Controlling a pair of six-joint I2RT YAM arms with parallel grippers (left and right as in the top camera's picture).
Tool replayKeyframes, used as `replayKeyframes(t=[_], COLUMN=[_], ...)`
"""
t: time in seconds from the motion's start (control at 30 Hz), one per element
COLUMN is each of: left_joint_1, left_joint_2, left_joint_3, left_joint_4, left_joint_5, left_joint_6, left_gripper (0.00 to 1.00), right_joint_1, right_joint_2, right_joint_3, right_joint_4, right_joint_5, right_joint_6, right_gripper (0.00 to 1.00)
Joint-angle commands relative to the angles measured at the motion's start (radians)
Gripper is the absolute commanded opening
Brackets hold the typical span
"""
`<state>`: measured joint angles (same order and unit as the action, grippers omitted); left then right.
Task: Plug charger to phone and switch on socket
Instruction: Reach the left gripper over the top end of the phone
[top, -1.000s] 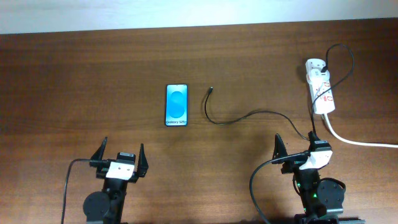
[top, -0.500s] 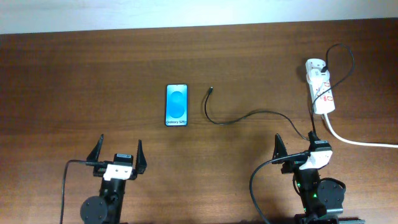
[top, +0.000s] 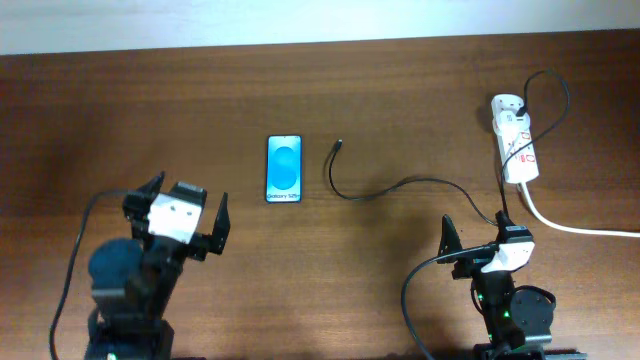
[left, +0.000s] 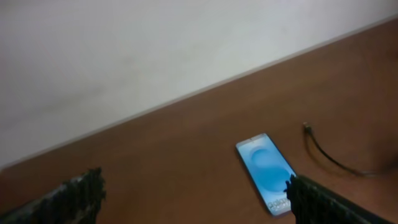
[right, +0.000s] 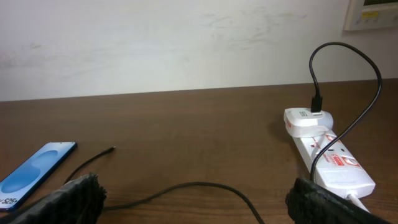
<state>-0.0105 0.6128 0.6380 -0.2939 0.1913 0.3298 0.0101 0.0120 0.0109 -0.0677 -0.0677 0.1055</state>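
The phone (top: 284, 168) lies face up on the wooden table, blue screen lit; it also shows in the left wrist view (left: 265, 171) and the right wrist view (right: 34, 171). The charger cable (top: 400, 186) runs from the socket (top: 516, 145) to its free plug tip (top: 340, 145), just right of the phone. The cable also shows in the right wrist view (right: 205, 185), as does the socket (right: 326, 152). My left gripper (top: 180, 212) is open and empty, raised, left and in front of the phone. My right gripper (top: 472, 240) is open and empty, near the front edge.
A thick white cord (top: 580, 228) leaves the socket toward the right edge. A white adapter (right: 308, 119) sits plugged into the socket's far end. A pale wall runs behind the table's far edge (top: 320, 45).
My left arm has risen and swung forward, the gripper staying open. The right arm, phone and cable have not moved.
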Motion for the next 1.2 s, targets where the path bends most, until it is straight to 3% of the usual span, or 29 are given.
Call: replayKeyframes(t=[0.0,0.03,0.1,0.13,0.33,0.5,0.63,0.77,0.8,0.97,1.17], left_joint_1=[0.004,0.004,0.004,0.004,0.004,0.004,-0.031,-0.128,-0.163,-0.252,-0.293], left_joint_2=[0.153,0.230,0.429,0.470,0.645,0.722,0.746,0.831,0.899,1.102,1.244], left_joint_3=[0.142,0.198,0.332,0.334,0.333,0.333,0.389,0.638,0.770,1.059,1.090], left_joint_4=[-0.059,-0.097,-0.261,-0.279,-0.441,-0.396,-0.383,-0.551,-0.637,-0.807,-0.810], left_joint_5=[0.080,0.089,0.299,0.338,0.366,0.406,0.225,-0.003,-0.053,-0.166,-0.165], left_joint_6=[-0.053,-0.084,-0.087,-0.090,-0.114,-0.209,-0.362,-0.412,-0.427,-0.427,-0.428], left_gripper=[0.99,0.99,0.99,0.99,0.99,0.99,0.99,0.99,0.99,0.99,0.99], right_joint_1=[0.008,0.008,0.008,0.008,0.008,0.008,0.008,0.008,0.008,0.008,0.008], right_joint_2=[-0.006,-0.006,-0.006,-0.006,-0.006,-0.006,-0.006,-0.006,-0.006,-0.006,-0.006], right_joint_3=[-0.005,-0.005,-0.005,-0.005,-0.005,-0.005,-0.005,-0.005,-0.005,-0.005,-0.005], right_joint_4=[-0.005,-0.005,-0.005,-0.005,-0.005,-0.005,-0.005,-0.005,-0.005,-0.005,-0.005], right_joint_5=[0.002,0.002,0.001,0.001,0.002,0.002,0.001,0.002,0.002,0.002,0.002], right_joint_6=[0.003,0.003,0.003,0.003,0.003,0.003,0.003,0.003,0.003,0.003,0.003], right_gripper=[0.98,0.98,0.98,0.98,0.98,0.98,0.98,0.98,0.98,0.98,0.98])
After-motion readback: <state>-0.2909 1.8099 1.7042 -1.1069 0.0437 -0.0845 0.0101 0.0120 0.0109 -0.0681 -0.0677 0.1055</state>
